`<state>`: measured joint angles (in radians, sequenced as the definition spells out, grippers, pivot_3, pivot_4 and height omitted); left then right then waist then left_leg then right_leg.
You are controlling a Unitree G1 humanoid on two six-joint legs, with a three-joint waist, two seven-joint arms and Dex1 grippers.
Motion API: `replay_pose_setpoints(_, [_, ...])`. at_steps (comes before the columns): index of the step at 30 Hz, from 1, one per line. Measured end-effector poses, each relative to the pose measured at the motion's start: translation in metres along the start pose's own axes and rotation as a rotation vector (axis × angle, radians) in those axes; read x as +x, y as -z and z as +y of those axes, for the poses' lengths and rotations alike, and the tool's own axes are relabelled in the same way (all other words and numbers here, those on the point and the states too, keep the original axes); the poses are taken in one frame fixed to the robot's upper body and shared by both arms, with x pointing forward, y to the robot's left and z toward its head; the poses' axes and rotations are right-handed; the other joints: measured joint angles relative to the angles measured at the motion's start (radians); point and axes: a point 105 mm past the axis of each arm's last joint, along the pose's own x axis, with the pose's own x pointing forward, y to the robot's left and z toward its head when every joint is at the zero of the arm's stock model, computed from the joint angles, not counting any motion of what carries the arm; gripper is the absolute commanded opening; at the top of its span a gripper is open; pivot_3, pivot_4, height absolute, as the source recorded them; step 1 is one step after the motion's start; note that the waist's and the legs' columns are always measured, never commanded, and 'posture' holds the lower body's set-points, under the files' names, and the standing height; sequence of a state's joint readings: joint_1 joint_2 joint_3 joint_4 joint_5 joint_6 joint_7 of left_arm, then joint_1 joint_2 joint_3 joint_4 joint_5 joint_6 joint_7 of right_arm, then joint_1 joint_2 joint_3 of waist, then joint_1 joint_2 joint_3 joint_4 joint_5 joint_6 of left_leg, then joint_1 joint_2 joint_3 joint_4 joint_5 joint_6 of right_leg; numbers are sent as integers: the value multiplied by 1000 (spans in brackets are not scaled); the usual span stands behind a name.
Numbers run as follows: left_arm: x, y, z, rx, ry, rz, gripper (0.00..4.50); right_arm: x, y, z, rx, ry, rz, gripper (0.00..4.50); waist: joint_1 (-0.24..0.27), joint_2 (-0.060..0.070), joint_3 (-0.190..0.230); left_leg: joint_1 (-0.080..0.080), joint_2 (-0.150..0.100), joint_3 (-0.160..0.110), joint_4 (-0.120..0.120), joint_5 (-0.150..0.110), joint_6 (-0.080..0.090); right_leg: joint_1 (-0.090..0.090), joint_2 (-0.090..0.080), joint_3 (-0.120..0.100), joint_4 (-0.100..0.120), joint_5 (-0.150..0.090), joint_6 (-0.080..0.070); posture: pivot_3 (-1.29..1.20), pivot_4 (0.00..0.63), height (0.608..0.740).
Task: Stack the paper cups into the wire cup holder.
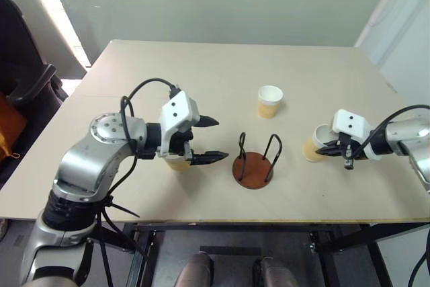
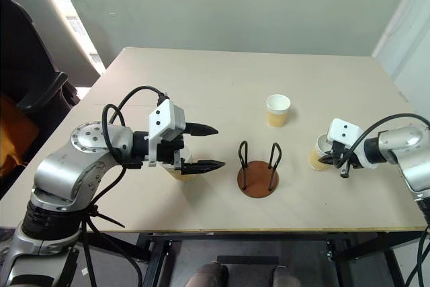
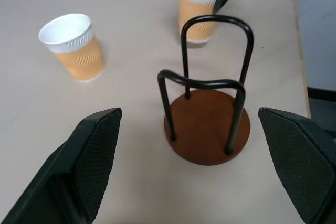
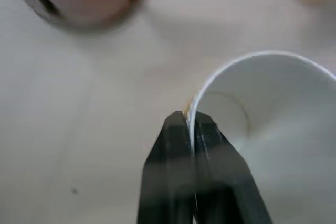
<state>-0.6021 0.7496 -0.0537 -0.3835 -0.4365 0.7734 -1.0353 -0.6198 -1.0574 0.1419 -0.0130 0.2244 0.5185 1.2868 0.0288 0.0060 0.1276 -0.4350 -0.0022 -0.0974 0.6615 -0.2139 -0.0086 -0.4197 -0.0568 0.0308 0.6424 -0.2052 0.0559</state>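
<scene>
One paper cup [image 1: 314,144] pinched at its rim by right gripper [image 1: 330,148]

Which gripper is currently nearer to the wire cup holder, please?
Left. The left gripper, open, hovers just beside the wire cup holder; the right gripper is farther off, pinching a paper cup's rim.

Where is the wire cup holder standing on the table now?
The wire cup holder stands near the table's front edge, centre of the head views, between the open left gripper and the right gripper.
</scene>
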Motion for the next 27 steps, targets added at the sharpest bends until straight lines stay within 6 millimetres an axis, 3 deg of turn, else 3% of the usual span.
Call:
replay_pose_setpoints(4, [-3, 1, 3, 5, -18, 13, 4500, -32, -68, -7, -115, 7, -185, 22, -3, 0, 0, 0, 0, 0, -3, 1, -2, -1, 1, 0, 0, -2, -2, 0, 150, 740])
replay_pose_setpoints(6, [-3, 1, 3, 4, -17, 13, 4500, -48, -110, 2, -243, -24, -275, 22, -3, 0, 0, 0, 0, -1, -6, 2, -3, -2, 1, -1, 0, -3, -5, 0, 150, 740])
replay_pose_setpoints(9, [-4, 1, 3, 0, -13, 11, 4500, -50, -141, 25, -385, -131, -334, 22, -3, -1, 0, 1, 1, -3, -9, 2, -4, -2, 1, -3, 0, -5, -9, 0, 150, 740])
replay_pose_setpoints(12, [-4, 2, 4, -1, -14, 12, 4500, -30, -141, 51, -451, -312, -306, 22, -3, -1, 0, 0, 0, -4, -10, 3, -6, -3, 1, -3, 0, -6, -10, 0, 150, 740])
replay_pose_setpoints(15, [-4, 2, 4, 0, -15, 12, 4500, -19, -135, 60, -487, -395, -261, 22, -2, -1, 0, 0, 0, -4, -10, 4, -8, -3, 1, -3, 0, -6, -10, 0, 150, 740])
replay_pose_setpoints(26, [-6, 6, 4, -8, -26, 23, 4500, 6, -117, 50, -557, -400, -156, 22, -4, -1, 0, 2, 1, -4, -12, 4, -6, -4, 1, -4, 3, -6, -11, 0, 150, 740])
replay_pose_setpoints(27, [-6, 5, 4, -8, -26, 23, 4500, 7, -117, 50, -560, -400, -156, 204, -4, -1, 0, 2, 1, -4, -12, 4, -6, -4, 1, -4, 3, -6, -11, 0, 150, 740])
